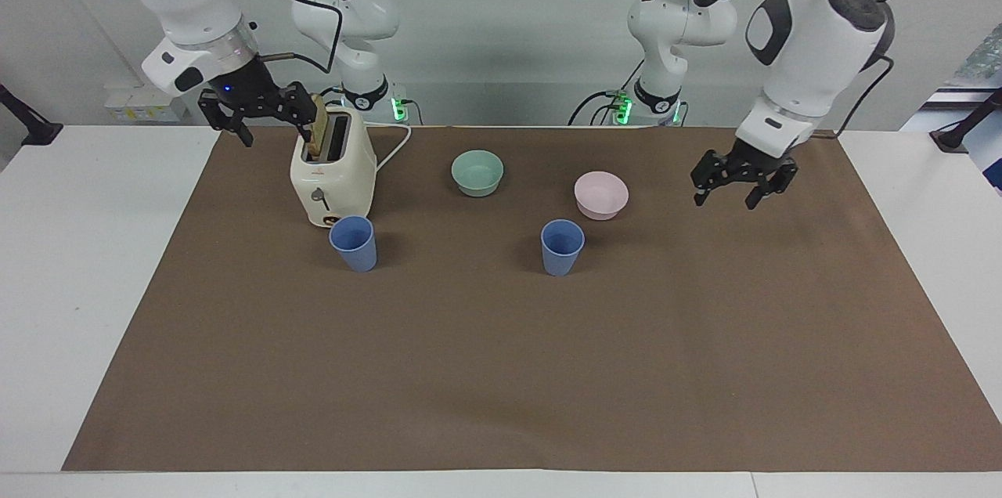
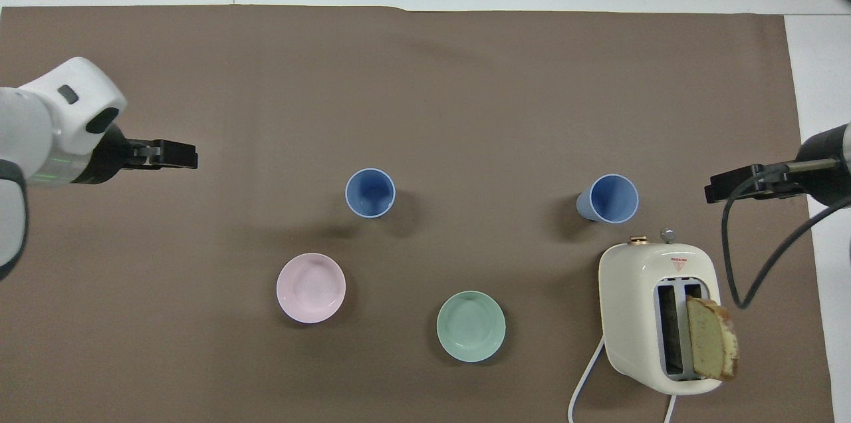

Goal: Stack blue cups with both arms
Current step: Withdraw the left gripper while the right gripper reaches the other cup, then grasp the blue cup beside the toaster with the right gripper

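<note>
standing apart: two blue cups [image 1: 353, 242] [image 1: 562, 246] (two bowls [image 1: 477, 171] [image 1: 601, 194] nearby)

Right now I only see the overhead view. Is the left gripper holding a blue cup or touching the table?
Observer: Neither. The left gripper hangs in the air, open and empty, over the bare brown mat toward the left arm's end of the table.
Operator: What about the right gripper?
Observer: The right gripper is open too, raised well clear of the bread slice that sticks out of the toaster. It does not touch the bread.
Operator: Are the cups taller than the toaster?
Observer: No. The two blue cups stand upright and apart on the mat, each lower than the toaster.
</note>
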{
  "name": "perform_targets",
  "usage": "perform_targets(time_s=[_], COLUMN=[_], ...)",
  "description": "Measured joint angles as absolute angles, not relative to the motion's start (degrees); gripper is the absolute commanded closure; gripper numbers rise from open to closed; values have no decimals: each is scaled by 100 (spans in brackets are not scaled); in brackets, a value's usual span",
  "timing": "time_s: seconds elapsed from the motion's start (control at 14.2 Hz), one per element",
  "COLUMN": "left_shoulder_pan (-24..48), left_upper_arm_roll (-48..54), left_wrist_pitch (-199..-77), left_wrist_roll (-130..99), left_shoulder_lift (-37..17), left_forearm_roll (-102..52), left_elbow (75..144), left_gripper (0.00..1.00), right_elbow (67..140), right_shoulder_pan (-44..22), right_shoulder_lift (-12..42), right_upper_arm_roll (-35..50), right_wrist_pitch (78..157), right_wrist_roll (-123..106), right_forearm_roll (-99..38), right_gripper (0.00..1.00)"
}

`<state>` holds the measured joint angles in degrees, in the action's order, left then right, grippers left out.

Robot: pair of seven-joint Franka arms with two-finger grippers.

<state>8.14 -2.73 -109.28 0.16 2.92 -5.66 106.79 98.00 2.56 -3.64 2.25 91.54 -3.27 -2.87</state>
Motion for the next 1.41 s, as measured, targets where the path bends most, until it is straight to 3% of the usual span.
perform_targets(time_s=[0.28,0.63,1.2,1.27,1.34,1.41], left_shoulder_pan=[430,274,272,272,272,272], left_upper_arm_roll=[-274,-268,-253,-253,-252,-252], left_wrist_pitch=[-10129,-9218,-9114,-9104,-9091,-9078], left_wrist_roll=[319,456,456,456,456,456], left_shoulder_lift=[278,57,26,26,26,26], left_forearm_roll=[-74,-67,-67,-67,-67,-67], left_elbow=[9849,8850,8789,8789,8789,8789], left_gripper=[0,0,0,0,0,0], right_elbow=[10378,10545,11271,11279,11281,11282], right_shoulder_pan=[216,26,-108,-97,-83,-75], right_shoulder_lift=[39,838,891,891,889,888], right_upper_arm_roll=[234,254,246,240,237,237], right_wrist_pitch=[10186,10951,11409,11410,11411,11411], right_wrist_roll=[-336,-336,-336,-336,-337,-337], right_forearm_roll=[-287,-287,-287,-287,-287,-287], right_gripper=[0,0,0,3,27,39])
